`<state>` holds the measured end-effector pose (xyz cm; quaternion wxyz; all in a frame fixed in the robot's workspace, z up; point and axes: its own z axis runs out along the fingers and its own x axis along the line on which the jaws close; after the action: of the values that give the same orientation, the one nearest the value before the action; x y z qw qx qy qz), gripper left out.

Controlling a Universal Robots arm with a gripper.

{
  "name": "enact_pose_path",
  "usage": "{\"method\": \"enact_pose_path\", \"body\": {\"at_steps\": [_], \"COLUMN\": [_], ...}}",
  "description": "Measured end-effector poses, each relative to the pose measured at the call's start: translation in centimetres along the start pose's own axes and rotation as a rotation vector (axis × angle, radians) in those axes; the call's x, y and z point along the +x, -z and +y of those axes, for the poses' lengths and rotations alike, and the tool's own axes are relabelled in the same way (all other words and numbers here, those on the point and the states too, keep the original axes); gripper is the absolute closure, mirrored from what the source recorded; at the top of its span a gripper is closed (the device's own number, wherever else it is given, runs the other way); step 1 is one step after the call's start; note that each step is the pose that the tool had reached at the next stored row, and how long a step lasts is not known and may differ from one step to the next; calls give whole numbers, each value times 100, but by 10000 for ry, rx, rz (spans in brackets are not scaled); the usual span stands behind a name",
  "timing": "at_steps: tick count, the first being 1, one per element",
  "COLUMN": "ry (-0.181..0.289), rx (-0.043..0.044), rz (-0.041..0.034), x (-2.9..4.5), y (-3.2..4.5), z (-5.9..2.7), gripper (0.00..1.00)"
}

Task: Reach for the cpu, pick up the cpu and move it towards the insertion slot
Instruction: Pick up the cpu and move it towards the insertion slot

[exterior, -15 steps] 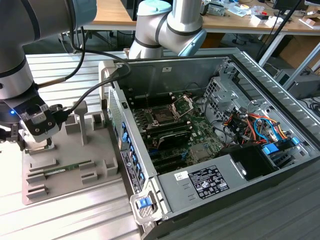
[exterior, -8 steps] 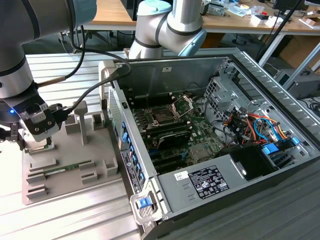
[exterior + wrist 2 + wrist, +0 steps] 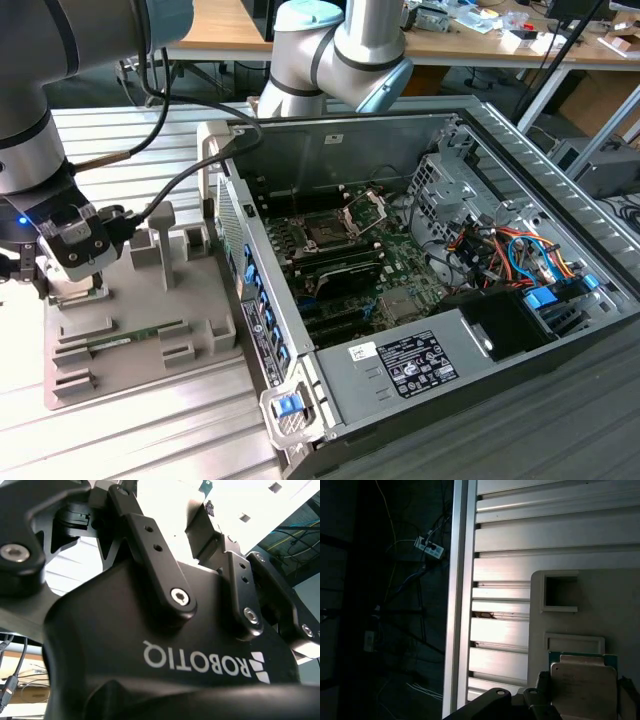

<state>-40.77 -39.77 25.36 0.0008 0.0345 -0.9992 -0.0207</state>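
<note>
The cpu is lying on the gray tray, not lifted yet, I am thinking. My claw is hanging right over it; I cannot tell if it is gripping. The insertion slot is sitting well apart, inside the computer.

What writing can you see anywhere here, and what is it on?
Gripper housing: white maker's lettering, upside down in the second wrist view; a brand mark, left unquoted.
Large black label on the grey box in the computer case: print too small to read.
Small white sticker beside it: unreadable.
cpu face: no legible marks.
</note>
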Motion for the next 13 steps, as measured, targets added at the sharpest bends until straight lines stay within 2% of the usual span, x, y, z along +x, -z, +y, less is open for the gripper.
{"method": "enact_pose_path", "body": {"at_steps": [13], "ry": [0], "rx": [0], "rz": [0], "x": [0], "y": [31], "z": [1], "gripper": [45]}}
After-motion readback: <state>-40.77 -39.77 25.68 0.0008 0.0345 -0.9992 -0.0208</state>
